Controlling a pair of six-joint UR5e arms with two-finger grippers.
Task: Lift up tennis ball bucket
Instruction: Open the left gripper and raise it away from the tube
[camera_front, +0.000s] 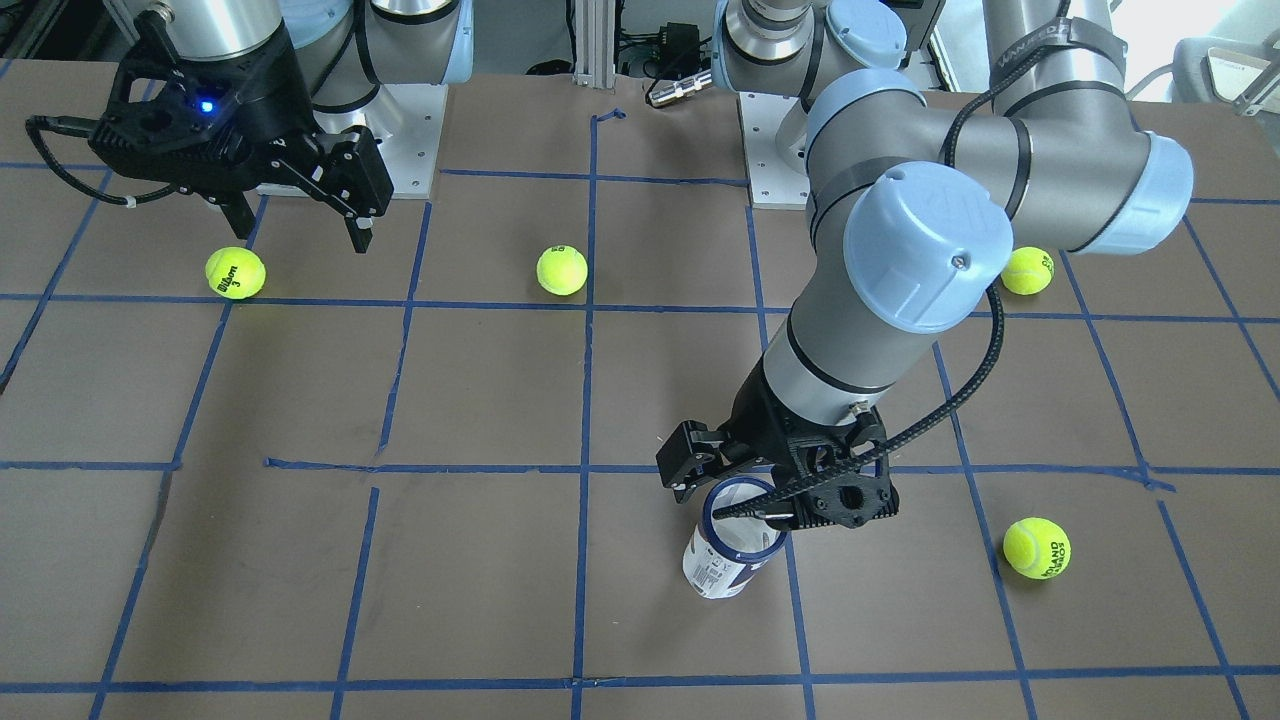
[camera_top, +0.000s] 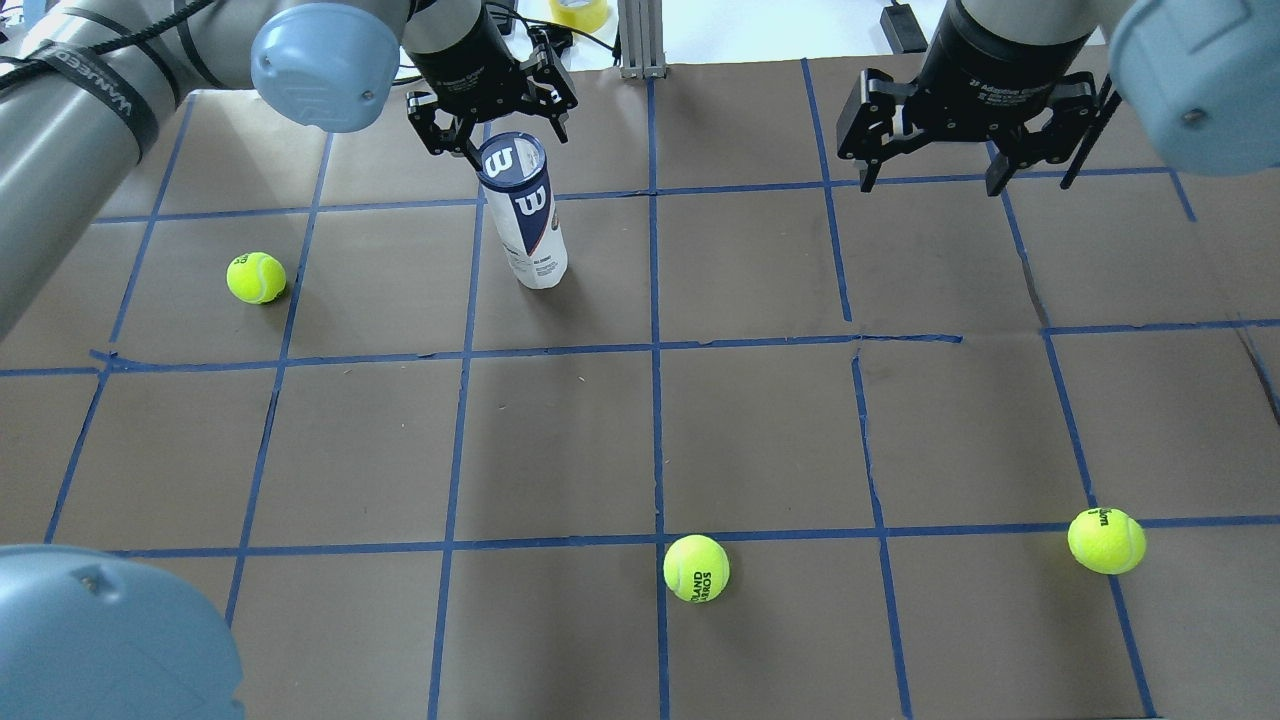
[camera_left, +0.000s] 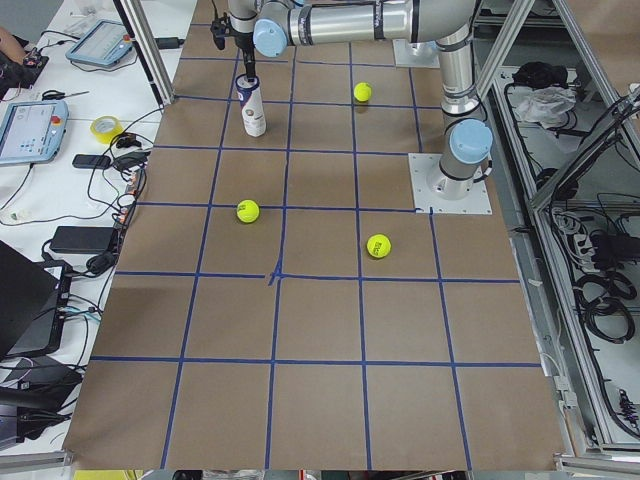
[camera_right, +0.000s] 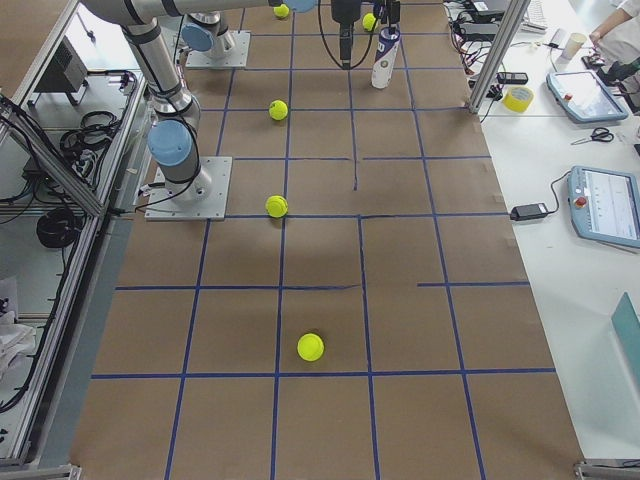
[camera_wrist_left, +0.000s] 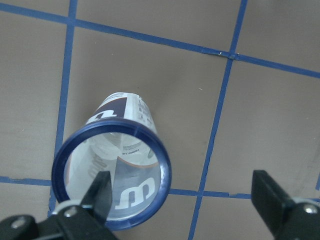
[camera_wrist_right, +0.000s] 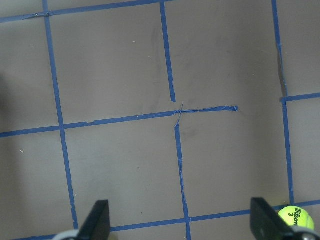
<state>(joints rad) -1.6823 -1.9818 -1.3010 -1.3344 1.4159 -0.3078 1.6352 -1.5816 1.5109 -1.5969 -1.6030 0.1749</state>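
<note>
The tennis ball bucket (camera_top: 527, 225) stands upright on the brown table left of centre in the overhead view, a slim white can with a navy rim and W logo. It also shows in the front view (camera_front: 722, 562) and the left wrist view (camera_wrist_left: 111, 175). My left gripper (camera_top: 495, 125) is open just above its top. In the left wrist view the can's rim lies under the gripper's left finger (camera_wrist_left: 101, 192), off-centre from the gap, and the jaws are not closed on it. My right gripper (camera_top: 930, 172) is open and empty above the far right of the table.
Loose tennis balls lie on the table: one left of the can (camera_top: 256, 277), one near centre front (camera_top: 696, 568), one at front right (camera_top: 1106, 540), and one more in the front view (camera_front: 1027, 270). Blue tape lines grid the table (camera_top: 760, 440).
</note>
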